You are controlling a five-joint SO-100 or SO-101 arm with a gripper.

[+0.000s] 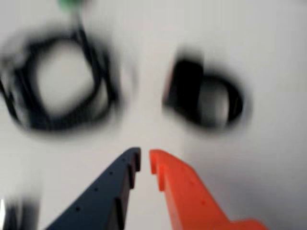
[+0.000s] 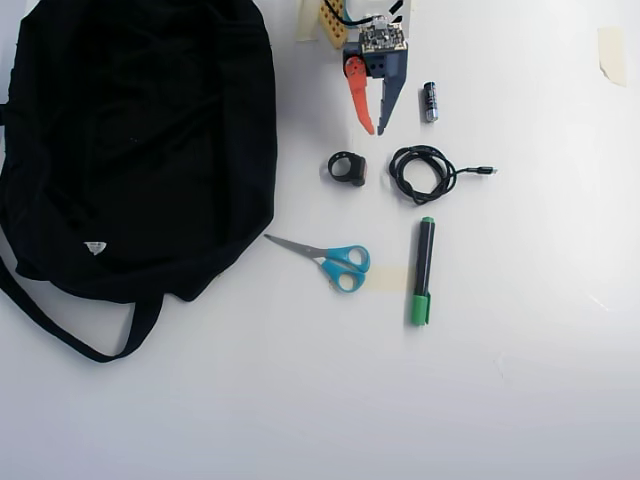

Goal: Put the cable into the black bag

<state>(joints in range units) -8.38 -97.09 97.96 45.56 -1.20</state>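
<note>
White table (image 2: 520,380) under me. My gripper (image 2: 376,130) hangs nearly closed and empty, so I'm at the reach. The cable (image 2: 420,172) lies at five o'clock overhead, the bag (image 2: 130,140) at nine; next I must open and descend.

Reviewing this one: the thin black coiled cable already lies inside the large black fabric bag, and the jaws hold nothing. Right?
Not quite. In the overhead view the thin black coiled cable lies on the white table, right of the black ring-shaped object and well apart from the large black fabric bag. The gripper does hold nothing, its jaws nearly closed.
</note>
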